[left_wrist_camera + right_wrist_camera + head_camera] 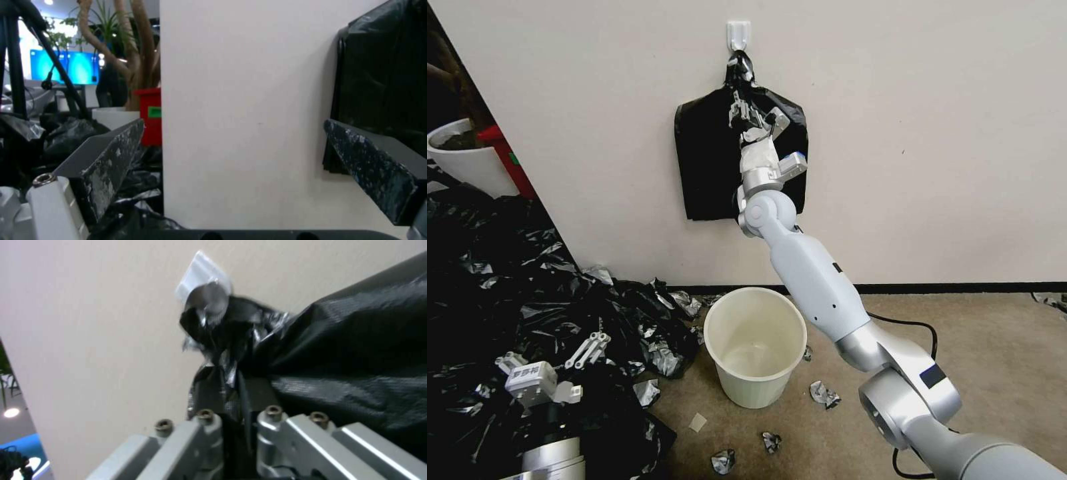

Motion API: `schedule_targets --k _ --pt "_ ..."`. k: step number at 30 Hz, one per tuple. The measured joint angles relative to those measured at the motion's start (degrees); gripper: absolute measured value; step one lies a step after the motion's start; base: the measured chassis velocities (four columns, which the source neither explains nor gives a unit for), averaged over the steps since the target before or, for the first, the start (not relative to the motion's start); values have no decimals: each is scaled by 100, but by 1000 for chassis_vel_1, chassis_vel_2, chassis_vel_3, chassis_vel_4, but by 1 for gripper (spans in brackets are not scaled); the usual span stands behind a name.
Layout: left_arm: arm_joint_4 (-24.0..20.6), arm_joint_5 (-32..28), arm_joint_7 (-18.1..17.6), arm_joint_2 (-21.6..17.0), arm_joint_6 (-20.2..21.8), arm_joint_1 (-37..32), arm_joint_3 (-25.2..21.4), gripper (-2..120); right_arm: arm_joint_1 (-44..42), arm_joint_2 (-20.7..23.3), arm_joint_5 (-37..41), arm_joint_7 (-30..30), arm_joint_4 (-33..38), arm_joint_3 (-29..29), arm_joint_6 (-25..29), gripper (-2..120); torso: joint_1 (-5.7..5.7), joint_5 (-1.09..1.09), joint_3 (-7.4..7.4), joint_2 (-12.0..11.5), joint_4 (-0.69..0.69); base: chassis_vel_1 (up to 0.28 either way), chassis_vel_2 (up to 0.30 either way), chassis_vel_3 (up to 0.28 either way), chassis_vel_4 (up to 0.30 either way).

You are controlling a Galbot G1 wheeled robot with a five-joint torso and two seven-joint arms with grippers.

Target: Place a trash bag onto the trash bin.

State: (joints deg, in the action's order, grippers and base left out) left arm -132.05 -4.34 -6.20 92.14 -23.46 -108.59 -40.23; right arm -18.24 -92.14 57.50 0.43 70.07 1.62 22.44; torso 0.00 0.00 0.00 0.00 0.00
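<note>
Two grippers show here, and every place is told from the small round cream-white plastic trash bin [755, 347], which stands upright on the brown carpet [994, 360] at the foot of the pale wall [927, 133]. Nearer than the bin and off to its left, the left gripper [587, 351] hangs low over the big heap of crumpled black plastic [514, 293], its dark fingers [111, 156] spread wide apart with nothing between them. A few small crumpled scraps of black plastic [824, 395] lie on the carpet just beside the bin's base. Beyond the bin and well above it, the right arm reaches up to the wall, where the flat squarish black bundle of trash bags [710, 160] hangs by its knotted top from a white wall hook [738, 33]. The right gripper [752, 117] is pressed to the bundle's upper part, fingers drawn together and clamped on a fold of thin glossy black plastic [238, 396] just below the knot.
</note>
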Motion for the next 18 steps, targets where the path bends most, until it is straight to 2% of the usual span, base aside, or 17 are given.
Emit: schedule_targets --k 3,4,7,9,12,16,18 --pt "20 23 -1 0 -1 1 1 100 -54 -1 -7 -42 17 16 0 22 0 0 0 0 0 0 0 0 0" --pt "20 23 -1 0 -1 1 1 100 -54 -1 -7 -42 17 16 0 22 0 0 0 0 0 0 0 0 0" --pt "75 43 -2 0 -1 26 1 100 -56 -1 -9 -104 17 15 0 38 0 0 0 0 0 0 0 0 0" --pt "87 47 -1 0 -2 33 1 100 -56 -1 -9 -110 16 14 0 41 0 0 0 0 0 0 0 0 0" --pt "141 65 -2 0 -2 49 -1 100 -23 -2 -9 -158 -57 -27 8 57 0 0 0 0 0 0 0 0 0" --pt "156 66 -3 0 -2 53 -5 100 0 -1 -1 -196 -97 -49 18 61 0 0 0 0 0 0 0 0 0" --pt "196 65 -10 0 -3 84 -43 100 35 -1 103 -411 -130 -66 49 78 0 0 0 0 0 0 0 0 0"
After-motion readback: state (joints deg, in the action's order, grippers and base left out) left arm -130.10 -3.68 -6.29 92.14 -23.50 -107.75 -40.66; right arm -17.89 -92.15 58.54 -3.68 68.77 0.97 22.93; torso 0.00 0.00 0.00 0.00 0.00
